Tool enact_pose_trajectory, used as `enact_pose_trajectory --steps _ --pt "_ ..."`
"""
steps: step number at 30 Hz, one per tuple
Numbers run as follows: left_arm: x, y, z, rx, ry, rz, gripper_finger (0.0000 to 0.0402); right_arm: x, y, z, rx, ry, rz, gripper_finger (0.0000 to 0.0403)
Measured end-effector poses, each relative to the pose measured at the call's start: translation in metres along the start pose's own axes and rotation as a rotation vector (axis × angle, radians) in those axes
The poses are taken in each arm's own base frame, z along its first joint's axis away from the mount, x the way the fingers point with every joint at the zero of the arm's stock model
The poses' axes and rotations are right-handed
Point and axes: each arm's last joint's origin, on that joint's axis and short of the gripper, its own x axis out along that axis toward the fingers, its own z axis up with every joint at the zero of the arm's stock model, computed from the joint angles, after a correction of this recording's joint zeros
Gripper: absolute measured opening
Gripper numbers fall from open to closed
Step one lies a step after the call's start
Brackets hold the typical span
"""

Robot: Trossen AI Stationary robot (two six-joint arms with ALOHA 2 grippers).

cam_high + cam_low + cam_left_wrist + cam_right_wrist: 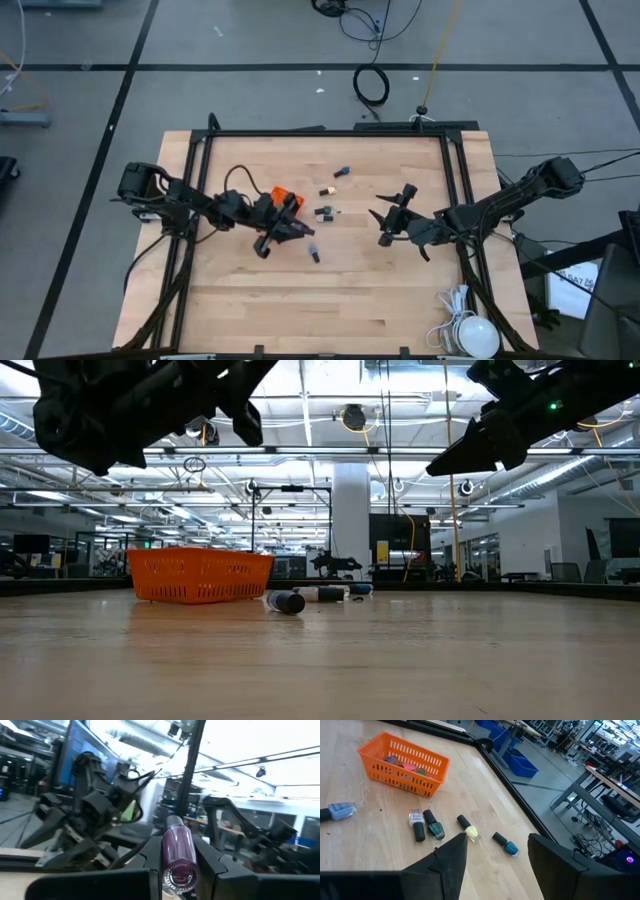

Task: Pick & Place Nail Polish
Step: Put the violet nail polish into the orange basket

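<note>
In the left wrist view a purple nail polish bottle [177, 852] sits between the fingers of my left gripper [180, 870], which is shut on it. That gripper [296, 230] hovers just near of the orange mesh basket [283, 195]. The basket [402, 762] has some bottles in it. Several more bottles lie on their sides on the wood: light blue [340, 811], clear [416, 822], green [435, 828], yellow [469, 830] and blue [506, 845]. My right gripper [386, 222] hangs open above the table's right half, with nothing between its fingers. My left gripper pinches the purple bottle's glass sides [176, 845] between its two fingers. The bottle lies along the fingers, its base [181, 876] toward the wrist and its cap end [174, 821] pointing outward. It is lifted clear of the table and tilts a little upward.
A black frame [330, 133] runs round the wooden tabletop. A white round thing with a coiled cord [470, 330] lies at the near right corner. In the low view several bottles lie right of the basket [200, 575], with bare wood nearer the camera.
</note>
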Motion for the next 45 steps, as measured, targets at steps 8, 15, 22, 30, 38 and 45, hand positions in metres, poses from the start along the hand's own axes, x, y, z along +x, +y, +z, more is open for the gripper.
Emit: enact_pose_trajectory --steps 8,15,22,30,38,45 --pt "0.001 -0.001 -0.001 0.007 0.016 -0.013 0.0050 0.003 -0.003 0.000 0.004 0.004 -0.019 0.0196" --pt "0.000 0.003 -0.008 -0.063 0.079 0.023 0.0050 0.004 -0.004 -0.005 0.007 0.016 -0.022 0.0196" --pt "-0.008 0.021 -0.027 -0.175 0.251 0.271 0.0050 0.008 -0.006 -0.024 0.021 -0.002 -0.044 0.0196" --pt "-0.030 0.039 -0.032 -0.358 0.426 0.650 0.0050 0.010 -0.009 -0.032 0.025 -0.003 -0.062 0.0196" --pt "-0.039 0.016 0.001 -0.243 0.456 0.797 0.0050 0.011 -0.010 -0.032 -0.002 -0.007 -0.063 0.0196" --pt "-0.070 0.001 0.008 -0.307 0.537 1.148 0.0050 0.012 -0.011 -0.031 0.007 -0.011 -0.072 0.0196"
